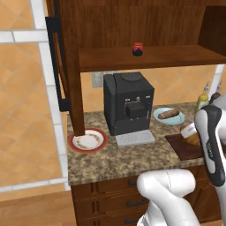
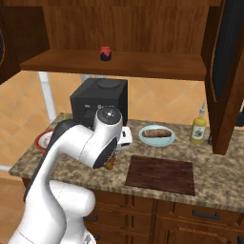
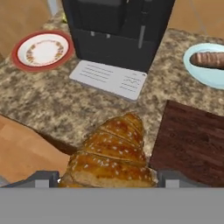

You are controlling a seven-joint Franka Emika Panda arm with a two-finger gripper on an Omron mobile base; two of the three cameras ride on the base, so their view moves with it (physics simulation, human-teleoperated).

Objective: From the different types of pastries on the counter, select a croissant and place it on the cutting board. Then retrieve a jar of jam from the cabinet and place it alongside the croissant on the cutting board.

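My gripper [image 3: 108, 181] is shut on the croissant [image 3: 113, 151], a golden-brown, lumpy pastry that sits between the two fingertips. It hangs over the counter [image 3: 57, 109], just off the left edge of the dark reddish cutting board [image 3: 192, 140]. In the left base view the croissant [image 1: 193, 140] peeks out beside my forearm at the board's [image 1: 182, 149] left end. The jar of jam [image 1: 138, 49], dark with a red lid, stands on the cabinet shelf [image 1: 150, 58]; the right base view shows the jar [image 2: 105, 53] too. The bare cutting board [image 2: 162, 174] lies to my right.
A black coffee machine [image 1: 128, 103] stands behind on the counter with a grey tray in front. A blue plate with the long brown pastry [image 2: 156, 133] sits behind the board. A red-rimmed plate [image 1: 88, 140] lies left. A yellow bottle [image 2: 198, 128] stands by the open cabinet door [image 2: 228, 71].
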